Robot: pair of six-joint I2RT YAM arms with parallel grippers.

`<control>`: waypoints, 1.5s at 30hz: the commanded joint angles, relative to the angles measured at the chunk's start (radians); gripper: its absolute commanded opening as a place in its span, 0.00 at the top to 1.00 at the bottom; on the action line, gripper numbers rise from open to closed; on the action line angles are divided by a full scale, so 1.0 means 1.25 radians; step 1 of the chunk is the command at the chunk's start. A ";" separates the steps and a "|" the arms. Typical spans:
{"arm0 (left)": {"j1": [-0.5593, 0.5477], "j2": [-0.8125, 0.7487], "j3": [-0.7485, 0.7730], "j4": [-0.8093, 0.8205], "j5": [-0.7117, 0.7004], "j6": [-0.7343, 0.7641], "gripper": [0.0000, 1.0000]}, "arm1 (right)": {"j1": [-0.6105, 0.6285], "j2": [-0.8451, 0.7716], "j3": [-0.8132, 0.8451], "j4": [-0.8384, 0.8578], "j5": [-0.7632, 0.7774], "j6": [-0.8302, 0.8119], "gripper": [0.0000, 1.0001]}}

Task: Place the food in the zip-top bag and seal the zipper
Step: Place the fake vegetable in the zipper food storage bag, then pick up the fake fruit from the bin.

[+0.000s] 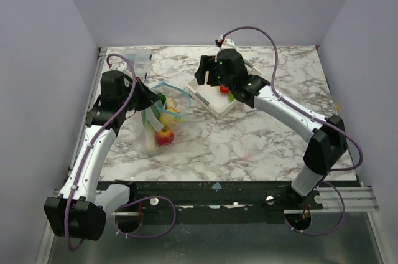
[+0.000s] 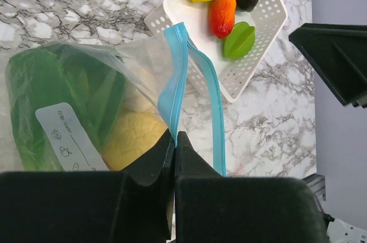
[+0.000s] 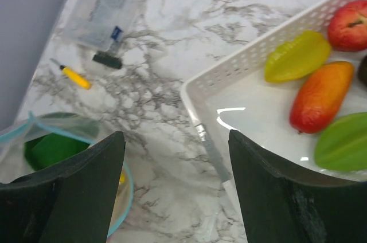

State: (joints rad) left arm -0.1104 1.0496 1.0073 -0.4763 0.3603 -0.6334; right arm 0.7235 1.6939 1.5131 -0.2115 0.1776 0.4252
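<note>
The zip-top bag [image 2: 86, 100] lies at the left, its mouth gaping and its blue-green zipper [image 2: 179, 65] unsealed. My left gripper [image 2: 175, 140] is shut on the bag's mouth edge, on the strip itself. Inside the bag show a green piece [image 2: 51, 82] and a yellow piece [image 2: 135, 140]; from above a red fruit [image 1: 164, 136] also shows in the bag [image 1: 158, 117]. More food sits in the white basket [image 3: 241, 62]: a yellow-green piece [image 3: 297, 57], an orange-red one [image 3: 321, 95], a red one [image 3: 350, 25] and a green one [image 3: 344, 142]. My right gripper [image 3: 176, 140] hangs open and holds nothing, above the basket's left side.
The white basket [image 1: 214, 109] stands mid-table, just right of the bag. A small clear hard box [image 3: 109, 8] and a small yellow item [image 3: 74, 77] lie near the back left wall. Grey walls close in the table at the left, back and right.
</note>
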 commanded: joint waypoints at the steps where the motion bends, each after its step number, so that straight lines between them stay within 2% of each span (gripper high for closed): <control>1: 0.006 -0.002 -0.001 0.021 0.024 -0.001 1.00 | -0.047 -0.005 -0.022 -0.019 0.132 0.023 0.25; 8: 0.006 -0.005 -0.002 0.022 0.025 -0.001 1.00 | -0.142 0.076 -0.013 -0.061 0.111 0.083 0.25; 17: 0.006 -0.005 -0.003 0.023 0.026 -0.001 1.00 | -0.179 0.263 0.120 -0.120 0.127 0.047 0.26; 23: 0.006 -0.005 -0.003 0.022 0.021 0.001 1.00 | -0.183 0.379 0.220 -0.187 0.136 0.050 0.30; 38: 0.007 -0.002 -0.003 0.023 0.026 -0.001 1.00 | -0.183 0.444 0.208 -0.172 0.210 0.034 0.37; 42: 0.006 -0.002 -0.004 0.024 0.026 -0.001 1.00 | -0.183 0.458 0.214 -0.168 0.226 0.027 0.41; 45: 0.006 -0.002 -0.004 0.025 0.026 -0.001 1.00 | -0.183 0.458 0.214 -0.167 0.232 0.022 0.49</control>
State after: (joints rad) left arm -0.1104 1.0496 1.0073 -0.4751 0.3714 -0.6334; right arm 0.5018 2.2387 1.7645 -0.4145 0.4118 0.4694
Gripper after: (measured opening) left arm 0.009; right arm 0.556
